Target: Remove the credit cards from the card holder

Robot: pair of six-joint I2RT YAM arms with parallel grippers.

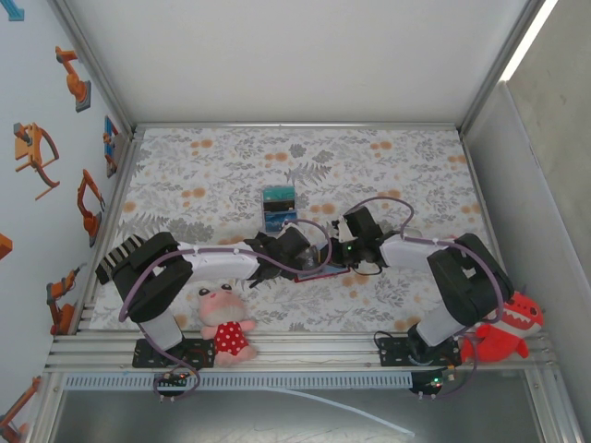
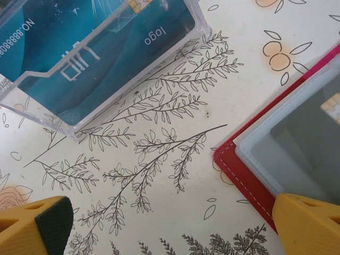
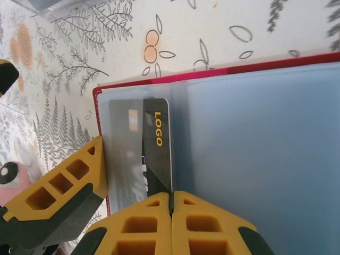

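The red card holder [image 3: 255, 159] lies open on the floral cloth, its translucent pockets facing up. A dark credit card [image 3: 156, 154] with a yellow "LOGO" sticks partly out of a pocket. My right gripper [image 3: 171, 197] is shut on that card's edge. My left gripper [image 2: 172, 228] is open wide, and one yellow finger [image 3: 69, 186] rests at the card holder's [image 2: 249, 175] corner. In the top view both grippers, left [image 1: 294, 247] and right [image 1: 334, 251], meet over the card holder [image 1: 312, 274]. A clear plastic box [image 2: 95, 48] behind them holds teal cards.
The clear box [image 1: 279, 208] stands mid-table, just beyond the grippers. A pink plush in a red dress [image 1: 224, 325] sits by the left arm's base. A red plush [image 1: 506, 332] lies by the right base. Walls close in both sides.
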